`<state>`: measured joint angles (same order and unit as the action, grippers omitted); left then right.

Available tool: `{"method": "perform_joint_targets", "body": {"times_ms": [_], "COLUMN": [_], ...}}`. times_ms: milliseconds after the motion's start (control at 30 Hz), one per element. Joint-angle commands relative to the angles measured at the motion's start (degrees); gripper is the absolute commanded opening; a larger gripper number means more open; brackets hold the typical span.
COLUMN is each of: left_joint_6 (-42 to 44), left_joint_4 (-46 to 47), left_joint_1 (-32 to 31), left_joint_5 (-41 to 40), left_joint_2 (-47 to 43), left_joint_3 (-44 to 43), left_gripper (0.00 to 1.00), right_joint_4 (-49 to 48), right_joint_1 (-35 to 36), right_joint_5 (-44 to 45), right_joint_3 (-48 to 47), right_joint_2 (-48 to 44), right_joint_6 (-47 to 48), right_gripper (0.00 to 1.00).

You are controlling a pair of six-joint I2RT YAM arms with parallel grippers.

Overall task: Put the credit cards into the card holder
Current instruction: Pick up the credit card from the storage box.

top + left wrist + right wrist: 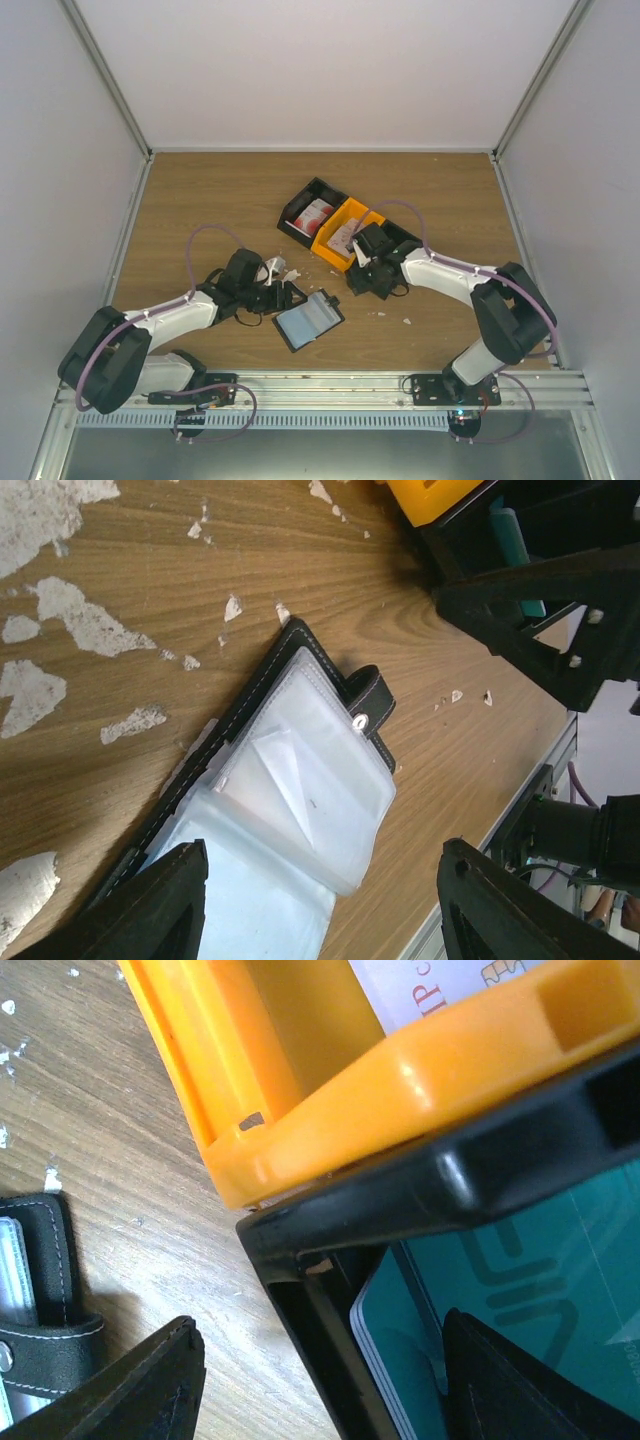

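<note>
Your arms are white-shelled with black joints. Purple cables loop along both. Your pincer fingers are black.

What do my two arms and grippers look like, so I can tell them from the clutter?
The left arm and right arm have white links with black joint housings. A lilac cable loops along each. The left gripper and right gripper have matte black wedge-shaped fingers.

Black card holder with white stitching, orange bin, teal card, wood-grain table.
</note>
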<state>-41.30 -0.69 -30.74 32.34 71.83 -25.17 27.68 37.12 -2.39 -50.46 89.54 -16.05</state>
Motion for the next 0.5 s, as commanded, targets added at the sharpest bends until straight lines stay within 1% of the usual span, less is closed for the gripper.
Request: {"method": "perform_joint_targets", "body": {"times_ms": [0,233,467], "left_joint_6": [1.7,2.0,2.1], "left_joint_4": [2.1,2.1,1.8], "left_joint_1": [0.2,0.2,0.2], "left_joint_5": [0.6,0.5,0.4], "left_joint_2": [0.3,0.4,0.6], "left_joint_3": [-1.9,-1.6,-1.5], "left_gripper": [0.65,0.65,0.65], "right_joint_4": [3.5,5.0,6.1], "right_joint_1": [0.4,0.5,0.5], "right_joint_5": [-2.4,-6.5,-7.2], "right_joint_3": [-2.2,-2.3,-2.7], "right_joint_2": [1.9,-0.9,-2.1], "right_joint_6": [2.6,3.6,3.3], "right_gripper": [0.65,0.62,0.55]}}
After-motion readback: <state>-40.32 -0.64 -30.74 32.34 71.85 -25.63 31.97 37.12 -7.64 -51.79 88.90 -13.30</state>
